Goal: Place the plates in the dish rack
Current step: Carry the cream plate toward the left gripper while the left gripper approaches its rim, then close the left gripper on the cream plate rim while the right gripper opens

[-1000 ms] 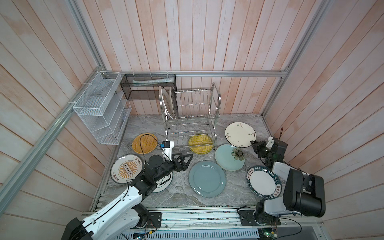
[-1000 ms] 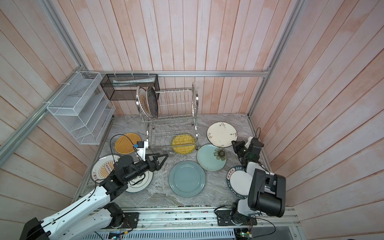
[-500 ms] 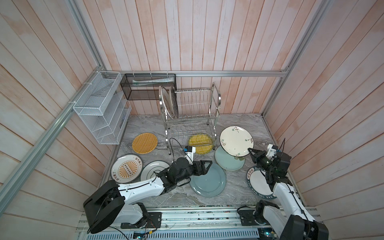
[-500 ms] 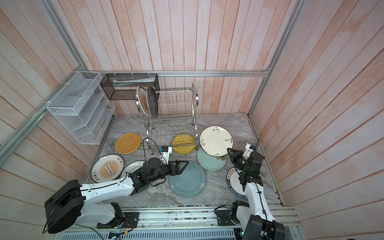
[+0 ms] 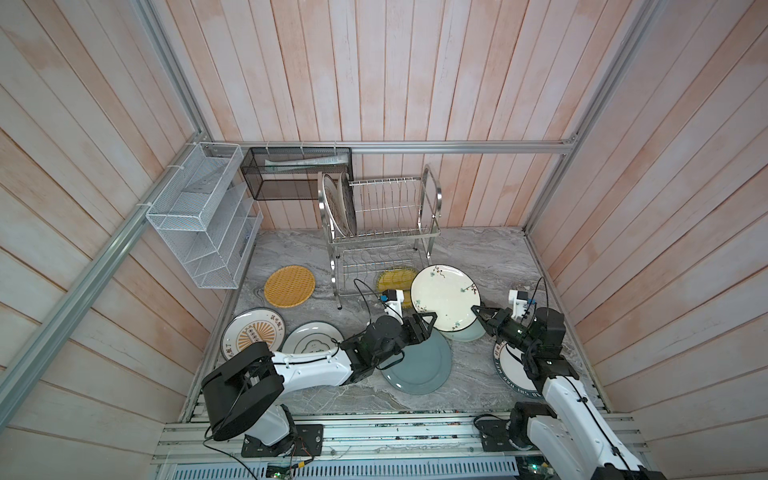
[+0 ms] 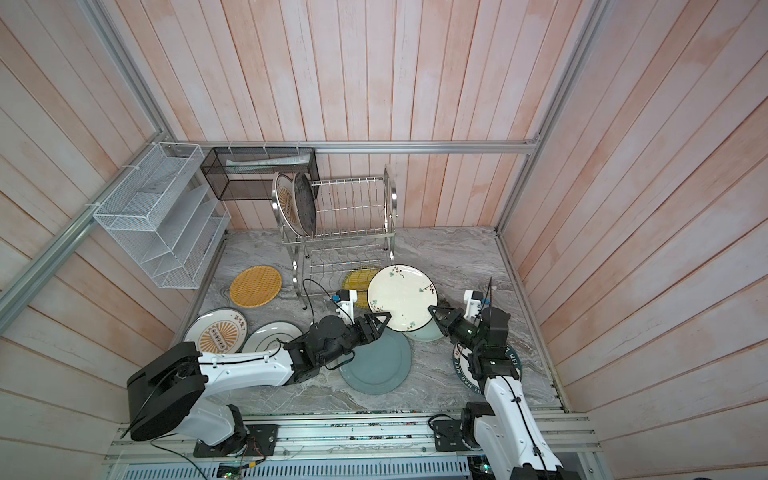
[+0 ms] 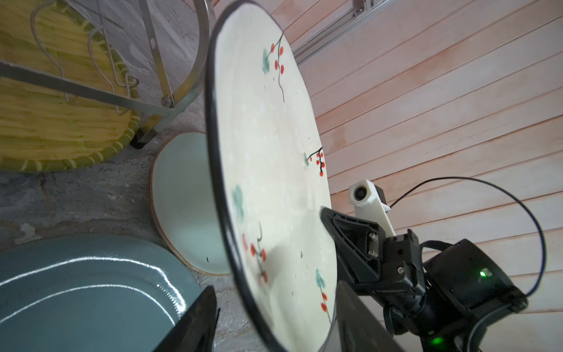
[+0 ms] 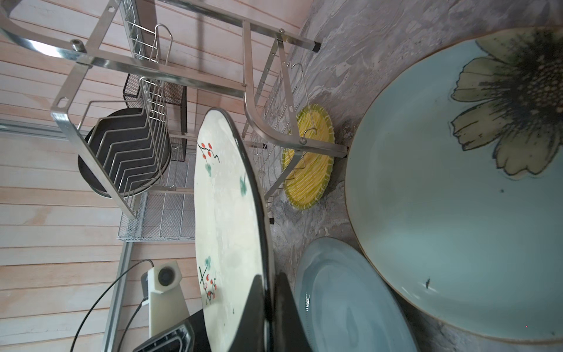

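Top views, cream plate: your cream plate (image 5: pixel 445 297) with berry sprigs is hanging tilted above the table (image 5: pixel 490 257). It is just in front of the dish rack (image 5: pixel 390 208) and over the pale green plate (image 5: pixel 463 334).
Top views, right gripper: your right gripper (image 5: pixel 477 311) is pinching the cream plate's right-hand edge, its jaws closed on the rim.
Top views, left gripper: your left gripper (image 5: pixel 430 322) is sitting at the plate's lower left edge, above the grey-blue plate (image 5: pixel 419 365).
Top views, dish rack: the rack's upper tier is carrying a sunburst plate (image 6: pixel 284 208) and a black plate (image 6: pixel 306 203). Both are standing upright at its left end.
Top views, table: an orange woven plate (image 5: pixel 289 286) is lying flat to the left of the rack, and a yellow plate (image 5: pixel 395 280) is lying under the rack's lower tier.
Left wrist view, left gripper: the cream plate's (image 7: pixel 268 152) dark rim is passing between the two fingers (image 7: pixel 198 317) of your left gripper (image 7: pixel 274 323). The jaws are standing apart, with a clear gap on one side, so they are not gripping.
Left wrist view, right gripper: your right gripper (image 7: pixel 327 215) is clamping the plate's far edge.
Left wrist view, surroundings: the pale green plate (image 7: pixel 185 198) and grey-blue plate (image 7: pixel 76 289) are lying flat beneath.
Right wrist view, right gripper: your right gripper (image 8: pixel 269 292) is squeezing the dark rim of the cream plate (image 8: pixel 225 213) between both fingers.
Right wrist view, dish rack: the dish rack (image 8: pixel 152 76) is standing just beyond the plate, with the black plate (image 8: pixel 128 152) sitting in its upper slots.
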`<state>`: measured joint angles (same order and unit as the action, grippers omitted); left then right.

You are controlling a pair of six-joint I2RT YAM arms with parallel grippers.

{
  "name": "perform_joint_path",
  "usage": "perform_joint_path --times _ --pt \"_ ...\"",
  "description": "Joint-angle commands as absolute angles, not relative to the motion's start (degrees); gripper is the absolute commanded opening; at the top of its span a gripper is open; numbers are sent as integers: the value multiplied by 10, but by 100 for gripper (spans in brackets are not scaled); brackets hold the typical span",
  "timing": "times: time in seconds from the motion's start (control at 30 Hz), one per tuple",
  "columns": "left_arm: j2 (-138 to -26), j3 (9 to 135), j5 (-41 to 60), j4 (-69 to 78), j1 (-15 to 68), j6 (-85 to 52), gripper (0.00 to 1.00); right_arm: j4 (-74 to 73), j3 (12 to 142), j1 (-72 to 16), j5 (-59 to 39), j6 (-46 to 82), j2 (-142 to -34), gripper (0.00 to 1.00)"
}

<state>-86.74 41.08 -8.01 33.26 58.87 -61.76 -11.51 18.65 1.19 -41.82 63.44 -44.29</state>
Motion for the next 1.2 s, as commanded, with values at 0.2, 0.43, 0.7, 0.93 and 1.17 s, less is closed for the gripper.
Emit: perform_joint_path --times 0.2,0.43,0.7,0.93,1.17 --pt "-864 417 -175 314 597 -694 32 -145 193 -11 -407 642 -414 0" --pt "-871 392 -168 373 598 -697 3 -146 197 -20 -408 633 -417 0" --pt "-815 364 -213 360 624 -681 0 -142 207 -22 -418 590 -427 25" --pt "-714 328 -293 258 672 -668 0 -161 246 -23 -416 536 -448 72" --pt "-601 382 -439 86 776 -584 0 -191 261 -25 -421 478 -495 90"
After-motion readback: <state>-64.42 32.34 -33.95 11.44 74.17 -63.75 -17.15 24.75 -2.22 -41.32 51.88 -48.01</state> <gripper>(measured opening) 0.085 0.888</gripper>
